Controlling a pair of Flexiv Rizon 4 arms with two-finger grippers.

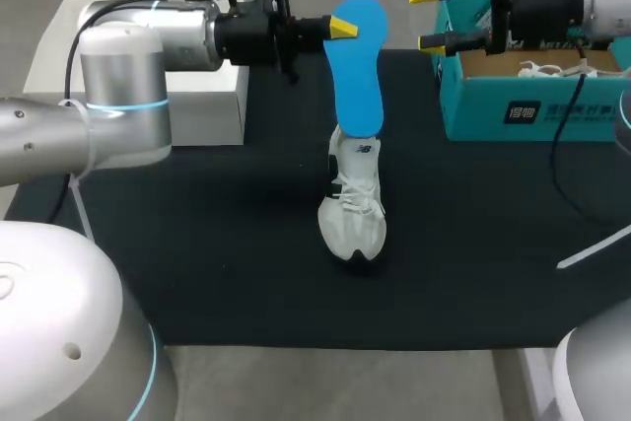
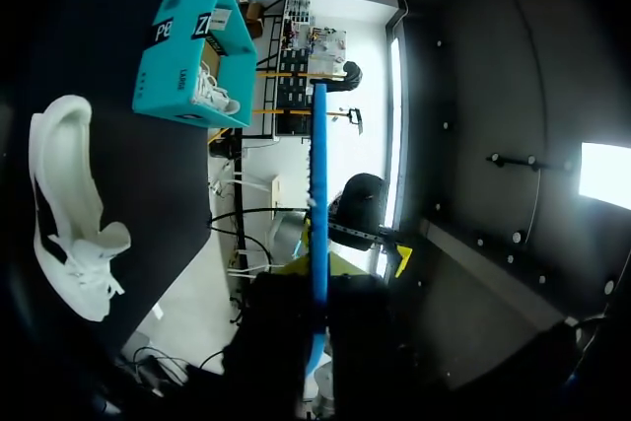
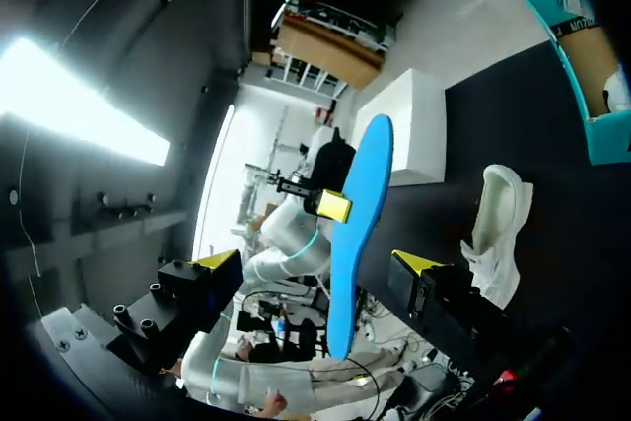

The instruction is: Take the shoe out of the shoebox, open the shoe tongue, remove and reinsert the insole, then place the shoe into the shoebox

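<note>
Blue insole point(image 1: 360, 66), pinched at its edge by the left gripper point(image 1: 347, 27) and held flat in the air.
White shoe point(image 1: 355, 206): on the black mat point(image 1: 197, 244) below that gripper, apart from the insole. Right gripper point(image 1: 429, 17): fingers spread wide, holding nothing, at the teal shoebox point(image 1: 532, 113) edge.

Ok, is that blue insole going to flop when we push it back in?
Probably not much: held near one end by the left claw, the insole looks straight edge-on. Thin, so likely light; it may buckle if pushed end-on into the shoe.
</note>
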